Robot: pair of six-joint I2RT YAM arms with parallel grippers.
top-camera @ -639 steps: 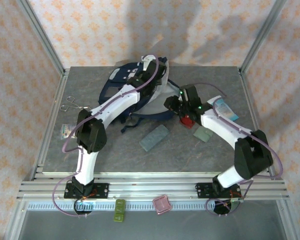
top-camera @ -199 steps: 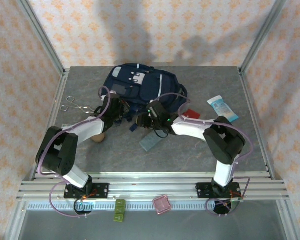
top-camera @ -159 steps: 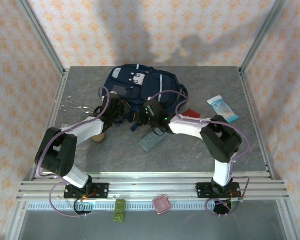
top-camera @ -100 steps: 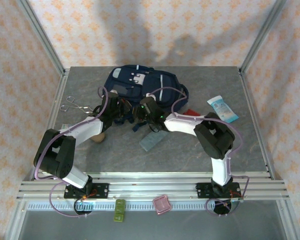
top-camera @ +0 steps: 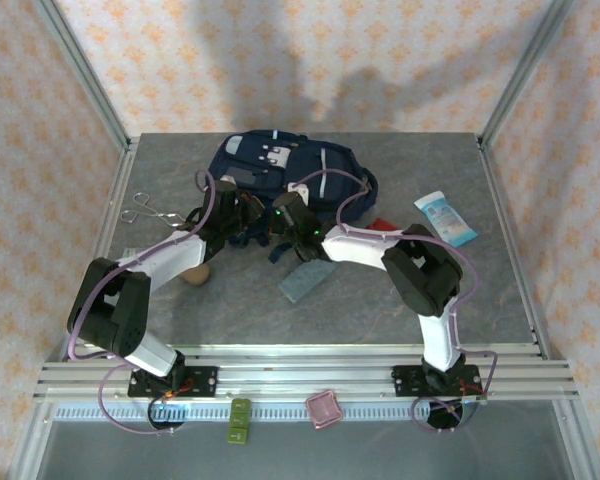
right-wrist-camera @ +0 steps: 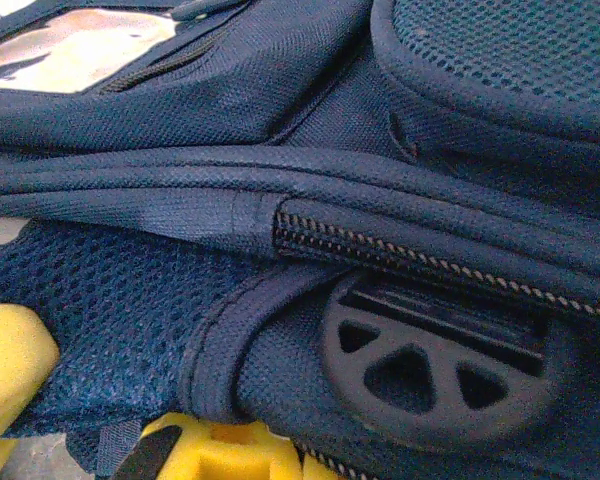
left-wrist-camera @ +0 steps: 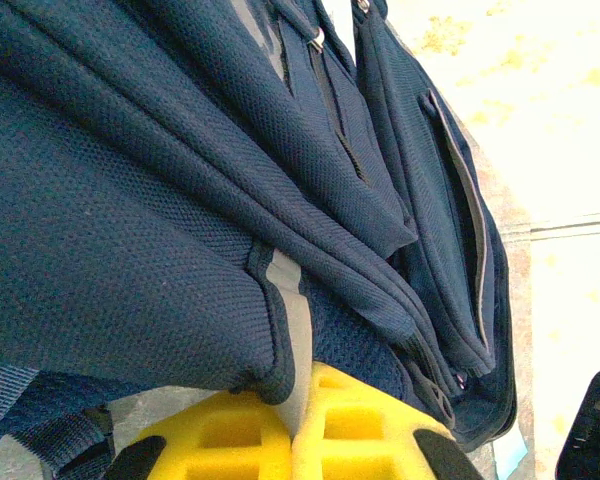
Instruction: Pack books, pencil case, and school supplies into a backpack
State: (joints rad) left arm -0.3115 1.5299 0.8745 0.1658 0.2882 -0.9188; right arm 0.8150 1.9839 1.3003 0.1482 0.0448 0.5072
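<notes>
Top external, backpack (top-camera: 280, 165) at far table (top-camera: 230, 315) edge

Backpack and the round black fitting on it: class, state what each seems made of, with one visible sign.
The backpack looks like woven synthetic cloth, matte, with visible weave and mesh panels. The round black fitting looks like moulded plastic or rubber, smooth and dull, with cut-out holes.

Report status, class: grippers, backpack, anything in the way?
Both shut: left gripper on backpack edge, right gripper on its fabric. Unpacked: pencil case on table, just in front of the right gripper.
</notes>
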